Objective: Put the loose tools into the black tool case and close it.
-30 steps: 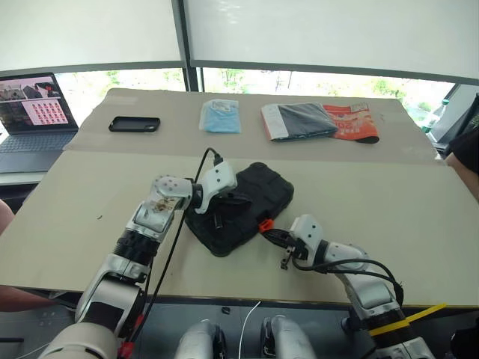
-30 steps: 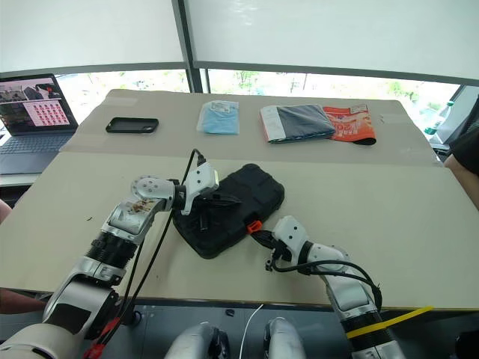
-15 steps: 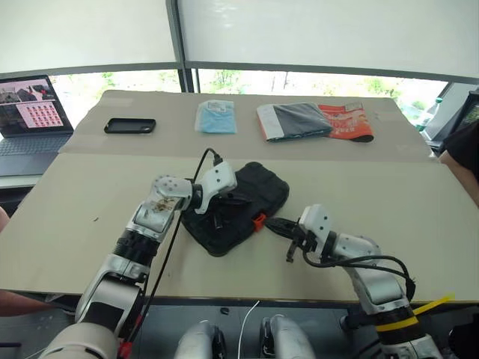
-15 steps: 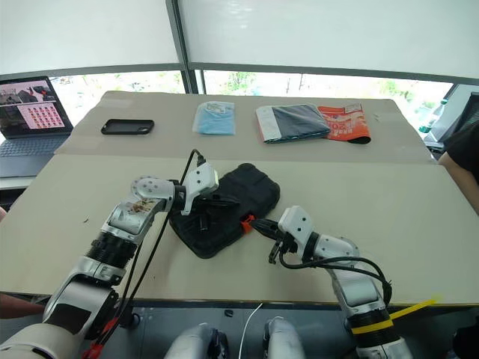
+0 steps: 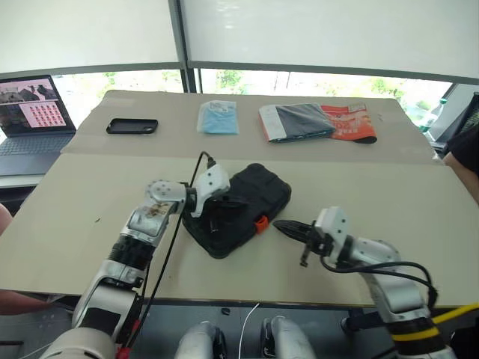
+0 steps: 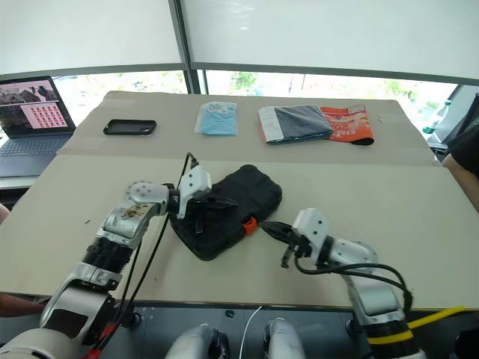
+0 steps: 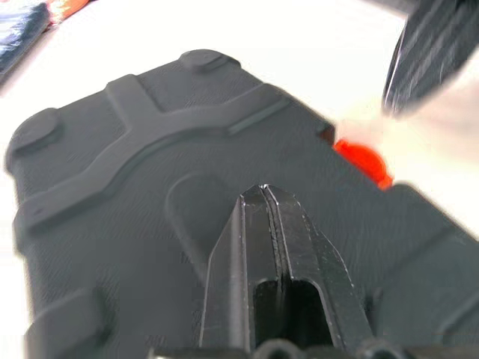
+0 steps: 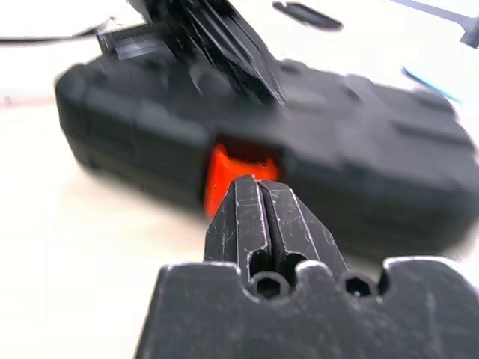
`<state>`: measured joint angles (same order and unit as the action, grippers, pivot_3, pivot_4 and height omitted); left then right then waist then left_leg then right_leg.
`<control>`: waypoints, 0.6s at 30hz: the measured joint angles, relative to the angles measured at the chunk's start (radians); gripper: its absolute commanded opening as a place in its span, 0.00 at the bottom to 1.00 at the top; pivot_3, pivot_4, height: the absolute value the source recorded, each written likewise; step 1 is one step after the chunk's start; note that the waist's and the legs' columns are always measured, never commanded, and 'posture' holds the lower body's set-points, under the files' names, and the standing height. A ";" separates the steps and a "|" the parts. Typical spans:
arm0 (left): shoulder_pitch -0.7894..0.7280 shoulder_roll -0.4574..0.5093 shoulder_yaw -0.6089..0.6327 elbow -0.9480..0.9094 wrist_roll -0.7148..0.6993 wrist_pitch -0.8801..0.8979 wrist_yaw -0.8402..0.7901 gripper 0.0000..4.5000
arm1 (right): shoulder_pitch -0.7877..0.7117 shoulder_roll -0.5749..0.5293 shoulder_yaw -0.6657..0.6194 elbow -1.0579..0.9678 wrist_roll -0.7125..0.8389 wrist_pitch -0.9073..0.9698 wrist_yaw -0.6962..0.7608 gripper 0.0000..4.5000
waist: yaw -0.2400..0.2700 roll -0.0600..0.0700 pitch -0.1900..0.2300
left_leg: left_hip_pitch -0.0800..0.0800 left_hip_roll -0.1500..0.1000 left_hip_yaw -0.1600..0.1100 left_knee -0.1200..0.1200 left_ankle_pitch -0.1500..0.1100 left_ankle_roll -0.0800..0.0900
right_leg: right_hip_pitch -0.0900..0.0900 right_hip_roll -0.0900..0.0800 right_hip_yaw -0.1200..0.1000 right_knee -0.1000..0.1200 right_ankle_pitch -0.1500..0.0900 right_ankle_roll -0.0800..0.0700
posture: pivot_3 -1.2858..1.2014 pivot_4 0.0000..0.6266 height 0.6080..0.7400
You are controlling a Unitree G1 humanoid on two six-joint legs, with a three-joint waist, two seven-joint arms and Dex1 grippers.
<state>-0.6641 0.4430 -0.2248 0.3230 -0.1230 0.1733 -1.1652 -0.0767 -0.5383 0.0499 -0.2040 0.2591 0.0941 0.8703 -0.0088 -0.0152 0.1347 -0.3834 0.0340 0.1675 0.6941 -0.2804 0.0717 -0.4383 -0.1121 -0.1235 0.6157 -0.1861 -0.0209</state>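
Left eye view: the closed black tool case lies on the table, the left end effector resting over its lid, fingers together. The right end effector, fingers together, hangs just beside the case's orange latch, apart from it.

Left wrist view: pressed-together fingers appear to touch the lid.

Right wrist view: the latch sits just beyond the closed fingertips.
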 measured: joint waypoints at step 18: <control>0.016 -0.009 0.009 -0.007 -0.001 0.005 0.008 0.00 | -0.138 0.125 0.117 0.256 -0.082 -0.070 0.001 0.02 | -0.002 0.001 0.000 | 0.000 0.000 0.000 -0.001 0.000 0.000 | 0.000 0.000 0.000 -0.001 0.000 0.000 | 0.52 0.24 1.00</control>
<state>-0.6476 0.4339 -0.2156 0.3159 -0.1238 0.1783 -1.1569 -0.2144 -0.4129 0.1664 0.0522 0.1771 0.0238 0.8710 -0.0112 -0.0144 0.1342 -0.3839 0.0340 0.1671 0.6936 -0.2801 0.0714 -0.4384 -0.1117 -0.1236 0.6147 -0.1860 -0.0205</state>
